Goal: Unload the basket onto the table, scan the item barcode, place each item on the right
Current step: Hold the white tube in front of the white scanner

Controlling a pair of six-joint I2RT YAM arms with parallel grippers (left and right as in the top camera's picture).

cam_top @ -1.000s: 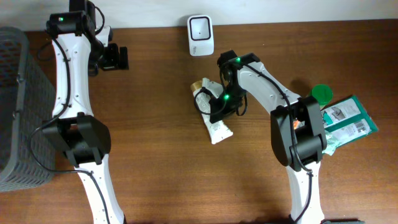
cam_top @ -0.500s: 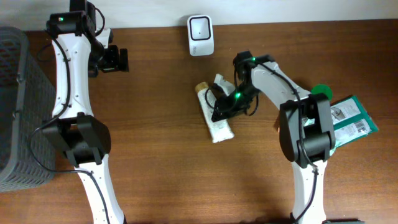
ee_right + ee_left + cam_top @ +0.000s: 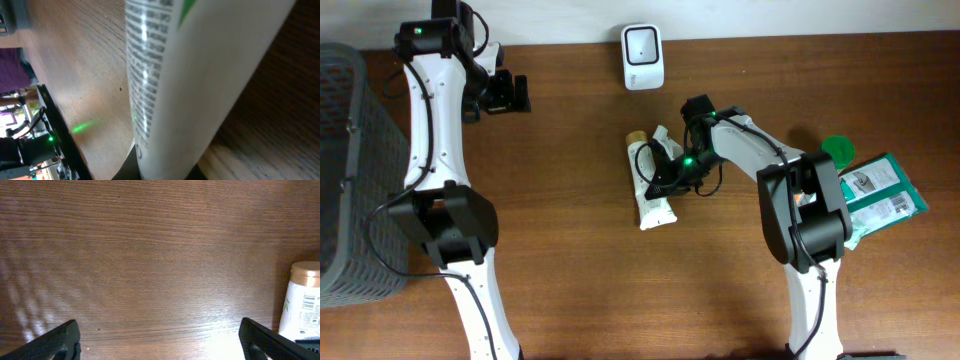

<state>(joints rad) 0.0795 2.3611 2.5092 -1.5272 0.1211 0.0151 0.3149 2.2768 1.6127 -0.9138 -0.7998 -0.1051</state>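
table (image 3: 570, 250): wood grain, sl. sheen | tube (image 3: 653, 190): glossy wht plastic | scanner (image 3: 642, 58): smooth plastic | basket (image 3: 345, 150): gry mesh

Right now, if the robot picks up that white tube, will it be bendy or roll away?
The tube probably squishes a bit: its bottom end looks flat and crimped. It likely won't roll far, since that flat end lies on the table. Its shiny skin may be slippery.
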